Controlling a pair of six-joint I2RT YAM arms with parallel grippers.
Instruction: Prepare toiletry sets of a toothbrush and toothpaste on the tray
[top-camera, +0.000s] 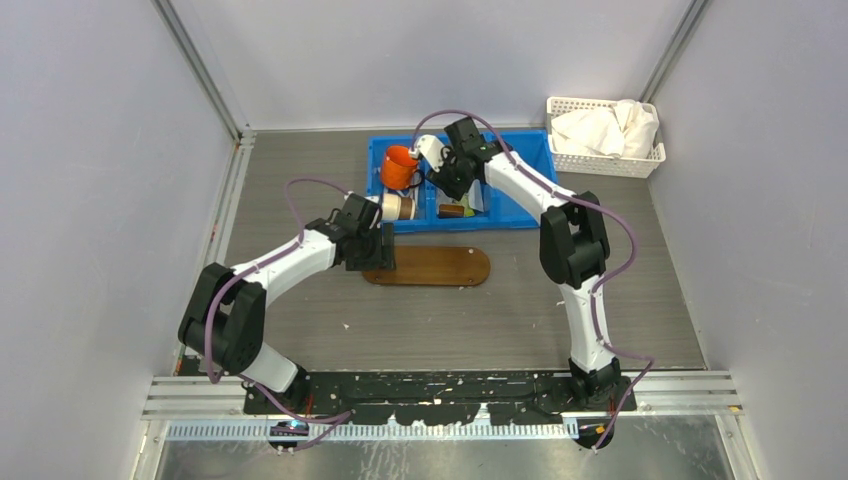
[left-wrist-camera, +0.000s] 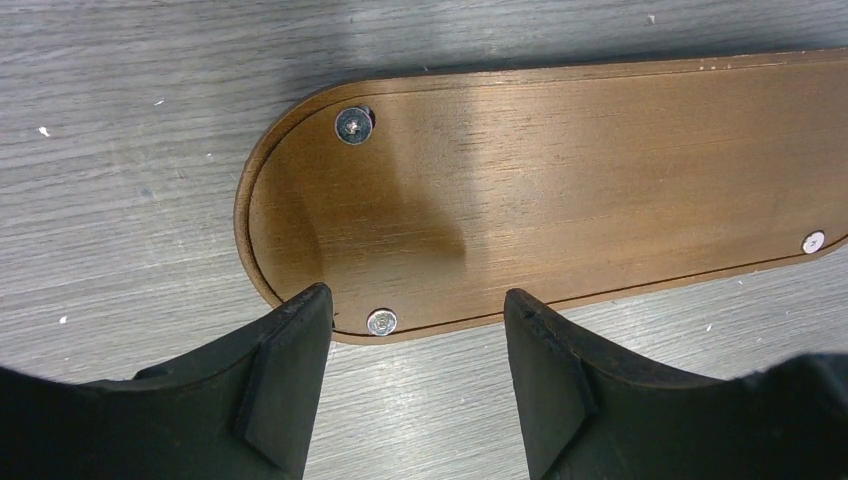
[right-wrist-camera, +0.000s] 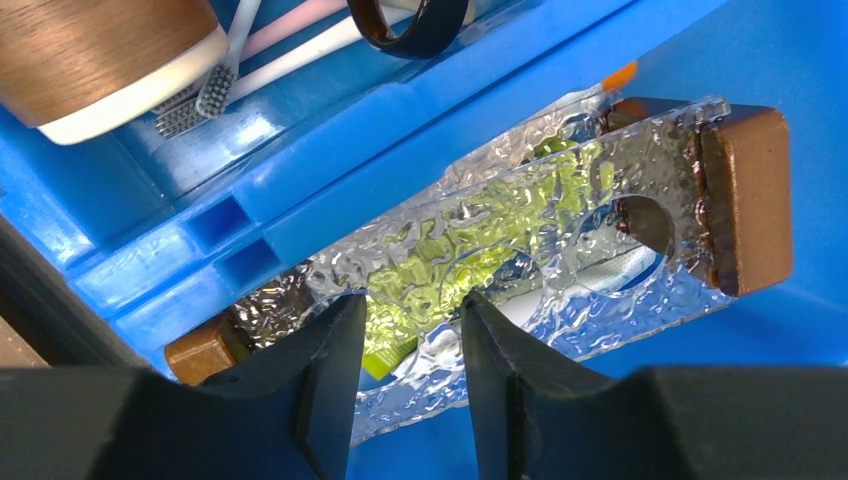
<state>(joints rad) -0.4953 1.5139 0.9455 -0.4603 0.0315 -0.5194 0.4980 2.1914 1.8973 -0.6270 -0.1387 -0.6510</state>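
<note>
Right gripper (right-wrist-camera: 408, 312) half-closed around clear holder (right-wrist-camera: 590, 300), grip unclear; may pinch plastic, missing yellow-green toothpaste (right-wrist-camera: 450, 240) inside.

Both arms are wearing white shells on their long links, with blocky black housings bulging at the joints. A lilac cable (top-camera: 292, 195) is running along the left arm (top-camera: 290, 262), and a matching one (top-camera: 633, 243) is trailing down the right arm (top-camera: 520, 180). Their black bases are sitting on a black plate (top-camera: 450, 383) at the near edge. The left gripper (left-wrist-camera: 415, 300) is showing broad matte-black wedge fingers (left-wrist-camera: 290, 380) with flat inner pads. The right gripper (right-wrist-camera: 412, 310) is showing the same black tapering shape.
</note>
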